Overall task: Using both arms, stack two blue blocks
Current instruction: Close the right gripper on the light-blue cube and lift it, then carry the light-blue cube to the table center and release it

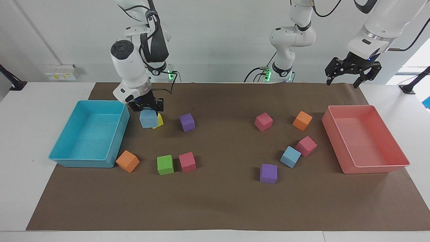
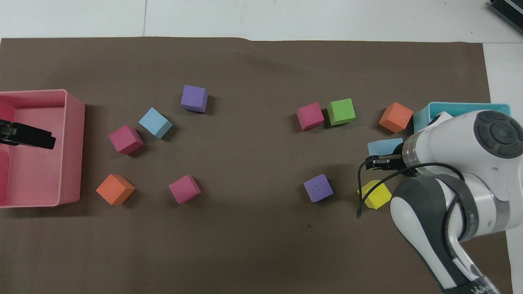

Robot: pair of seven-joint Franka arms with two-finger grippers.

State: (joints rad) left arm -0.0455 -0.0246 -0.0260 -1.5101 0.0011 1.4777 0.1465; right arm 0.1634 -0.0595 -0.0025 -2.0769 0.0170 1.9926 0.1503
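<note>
I've got the right hand (image 1: 146, 108) clamped on one blue block (image 1: 148, 119), holding it up off the desk (image 1: 218, 205) beside the cyan tray (image 1: 88, 162) and over a yellow cube (image 1: 159, 121) that pokes out next to it. From the overhead view the arm covers most of the held block; only a blue strip shows.

The other blue block (image 1: 290, 156) sits flat on the brown mat (image 1: 218, 201) toward the left arm's end, touching or just beside a pink cube (image 1: 306, 146), with a purple cube (image 1: 268, 173) near it, farther from the robots.

Left hand (image 1: 352, 70) waits high over the desk edge near the pink tray (image 1: 376, 168), fingers spread apart, holding nothing.

Step in hand, as I read it: pick done, carry phase. Nothing stacked yet.

Next move, my call: take the held block across the mat toward the second one and set it squarely on top, or put it down mid-desk so the left arm can do its share, since the task wants both arms. The target block sits turned at an angle, so the held one needs matching rotation before release.

Risk: the pink cube sits tight against the target, so fingers coming down could nudge it. Foam is light, so a hard release could shift the stack.
</note>
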